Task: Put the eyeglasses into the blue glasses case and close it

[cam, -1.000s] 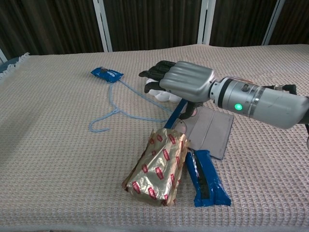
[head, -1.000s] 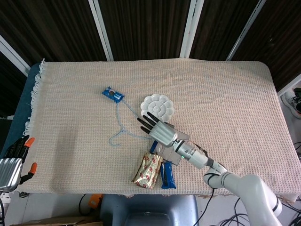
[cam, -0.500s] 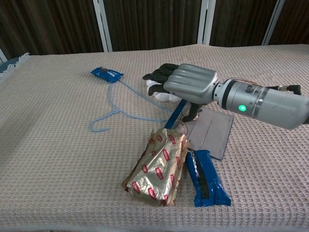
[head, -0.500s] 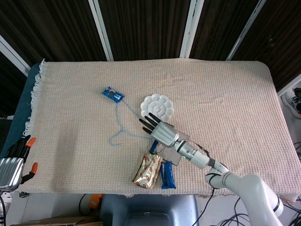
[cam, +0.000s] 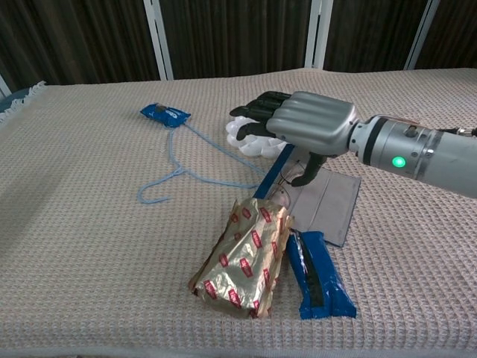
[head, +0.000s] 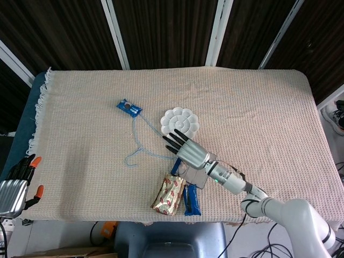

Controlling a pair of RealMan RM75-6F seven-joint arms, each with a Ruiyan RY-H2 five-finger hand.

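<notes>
The blue glasses case [cam: 274,173] lies open on the cloth, its grey inner flap [cam: 328,205] spread flat toward the right; in the head view the case [head: 196,178] shows just below the hand. My right hand [cam: 309,127] hovers over the case's far end, palm down, fingers stretched out toward the left and thumb bent down under the palm [head: 185,149]. A thin dark loop and a clear lens-like shape [cam: 282,192], probably the eyeglasses, sit at the case's fold under the thumb, mostly hidden. My left hand [head: 16,180] hangs off the table's left edge, holding nothing.
A white flower-shaped palette [head: 181,119] lies just beyond the right hand's fingers. A gold-and-red snack bag [cam: 242,253] and a blue wrapper [cam: 317,276] lie against the case's near side. A small blue packet [cam: 164,114] with a light-blue clothes hanger sits to the left.
My right hand has drifted a little right and up over the case, uncovering more of the blue edge. The case, wrappers and left hand have stayed put.
</notes>
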